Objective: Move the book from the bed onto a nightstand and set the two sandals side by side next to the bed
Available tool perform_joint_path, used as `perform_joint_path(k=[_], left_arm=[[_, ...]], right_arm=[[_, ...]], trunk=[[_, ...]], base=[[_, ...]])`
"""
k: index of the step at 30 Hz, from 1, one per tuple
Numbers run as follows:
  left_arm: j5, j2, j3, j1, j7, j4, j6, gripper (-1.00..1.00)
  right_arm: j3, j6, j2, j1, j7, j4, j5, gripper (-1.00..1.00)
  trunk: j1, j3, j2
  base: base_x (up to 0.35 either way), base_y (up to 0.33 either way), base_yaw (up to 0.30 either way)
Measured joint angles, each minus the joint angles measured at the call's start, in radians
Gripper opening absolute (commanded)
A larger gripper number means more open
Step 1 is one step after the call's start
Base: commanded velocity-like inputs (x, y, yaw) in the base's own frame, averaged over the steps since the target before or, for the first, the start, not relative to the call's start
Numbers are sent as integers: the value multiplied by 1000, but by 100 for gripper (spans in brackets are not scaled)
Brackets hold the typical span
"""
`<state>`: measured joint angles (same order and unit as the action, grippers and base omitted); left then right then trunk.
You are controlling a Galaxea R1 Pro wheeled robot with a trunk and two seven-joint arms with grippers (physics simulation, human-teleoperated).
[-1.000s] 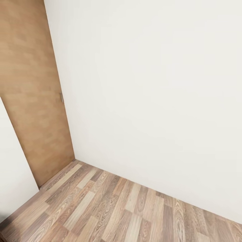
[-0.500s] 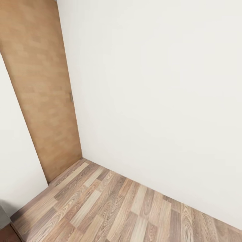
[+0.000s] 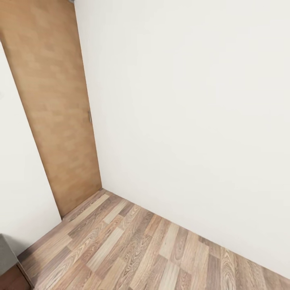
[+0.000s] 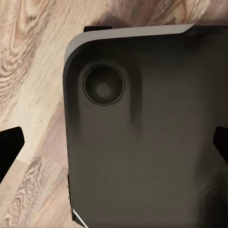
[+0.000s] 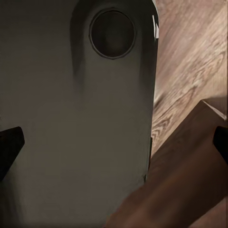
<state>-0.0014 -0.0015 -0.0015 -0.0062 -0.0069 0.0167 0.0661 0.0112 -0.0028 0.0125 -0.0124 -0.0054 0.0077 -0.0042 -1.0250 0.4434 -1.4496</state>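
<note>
Head view, wall: you are facing a plain white wall (image 3: 193,121) that is taking up most of the picture and meeting the floor along a slanting line.
Head view, door: a tan wooden door (image 3: 52,108) is standing at the left, in the corner beside the white wall, with a small metal handle (image 3: 90,117) at its edge nearest that wall.
Head view, floor: wood-plank floor (image 3: 133,249) is running across the lower part of the picture, in mixed light and dark boards.
Head view, lower left corner: a grey surface over a dark brown edge (image 3: 10,268) is showing; you cannot tell what it belongs to.
Left wrist view: a dark grey rounded body of the robot (image 4: 142,137) with a round recess (image 4: 103,90) is lying in front of the camera, with the plank floor (image 4: 33,71) beside it.
Left pincer: two dark fingertips (image 4: 9,147) are showing at opposite edges of the picture, far apart and holding nothing.
Right wrist view: a like grey body (image 5: 80,123) with a round recess (image 5: 112,33) is lying before the camera, plank floor (image 5: 190,61) and a brown wooden surface (image 5: 185,180) beside it.
Right pincer: its fingertips (image 5: 9,145) are likewise standing wide apart at the picture's edges, with no object between them.
Task things: you are looking at the corner of a room with white walls and a plank floor.
</note>
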Motion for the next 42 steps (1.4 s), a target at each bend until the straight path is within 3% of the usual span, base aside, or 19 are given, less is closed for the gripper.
perform_joint_path(k=[42], left_arm=[[1, 0, 0, -1, 0, 0, 0, 100]], right_arm=[[0, 0, 1, 0, 1, 0, -1, 100]], trunk=[[0, 0, 0]], base=[[1, -59, 87]])
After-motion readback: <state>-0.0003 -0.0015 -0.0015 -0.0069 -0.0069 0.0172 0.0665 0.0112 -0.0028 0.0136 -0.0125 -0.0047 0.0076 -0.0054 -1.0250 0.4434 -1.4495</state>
